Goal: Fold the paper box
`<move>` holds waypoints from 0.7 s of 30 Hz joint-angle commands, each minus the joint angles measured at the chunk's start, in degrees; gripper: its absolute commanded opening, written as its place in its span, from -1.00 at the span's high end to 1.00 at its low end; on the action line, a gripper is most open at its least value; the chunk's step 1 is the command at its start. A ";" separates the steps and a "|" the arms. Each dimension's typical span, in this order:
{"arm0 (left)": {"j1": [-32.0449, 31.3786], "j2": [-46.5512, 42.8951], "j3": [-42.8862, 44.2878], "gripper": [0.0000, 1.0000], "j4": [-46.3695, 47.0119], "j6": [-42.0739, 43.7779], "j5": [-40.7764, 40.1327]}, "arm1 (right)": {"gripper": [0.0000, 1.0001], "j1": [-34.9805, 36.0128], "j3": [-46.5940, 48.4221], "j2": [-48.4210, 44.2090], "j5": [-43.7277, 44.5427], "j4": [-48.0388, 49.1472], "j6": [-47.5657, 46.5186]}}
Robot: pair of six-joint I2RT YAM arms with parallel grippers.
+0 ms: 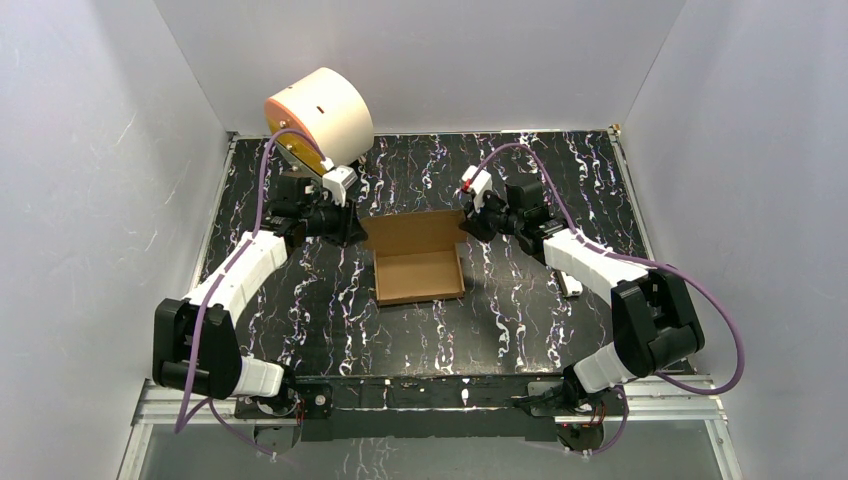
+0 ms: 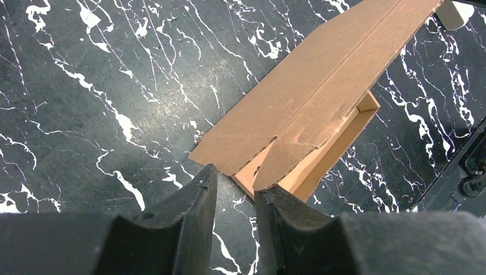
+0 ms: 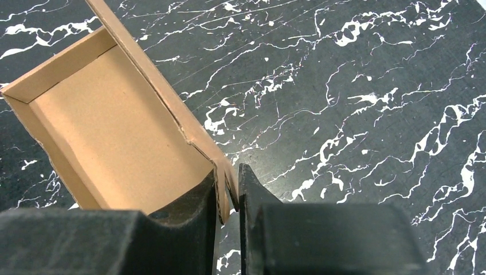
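On a black marbled table (image 1: 300, 300), the half-formed paper box (image 1: 418, 275) sat at centre, its far lid raised, the right gripper (image 3: 229, 195) pinching one corner and the left gripper (image 2: 235, 195) slightly apart around the other; a clean close likely needed both moving evenly.

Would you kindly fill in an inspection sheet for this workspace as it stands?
Surface: black white-veined table.
Job's things: brown box, tray formed, lid raised at far side.
Clutter: cream cylinder at far-left corner; small white bar beside right arm.
End effectors: left end effector narrowly open at lid corner; right end effector shut on lid edge.
Cables: purple cables along both arms.
Surroundings: white walls on three sides.
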 commanded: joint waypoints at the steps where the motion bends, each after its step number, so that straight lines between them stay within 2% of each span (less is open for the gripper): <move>1: 0.03 -0.32 1.01 0.36 2.29 -0.03 3.54 | 0.58 0.00 -0.04 -1.77 -3.02 2.65 1.45; 8: 0.09 -5.06 -1.91 0.11 3.92 5.17 -3.21 | 0.68 -0.06 -0.36 -1.91 -3.60 2.22 0.03; 16: 0.71 -2.81 -0.04 0.06 3.54 8.28 -0.50 | 0.76 -0.08 -0.20 -1.34 -5.11 1.74 -1.48; 21: 1.61 -1.56 1.27 -0.05 4.00 14.46 -0.14 | 0.83 -0.01 -0.02 -1.37 -5.83 0.97 -3.24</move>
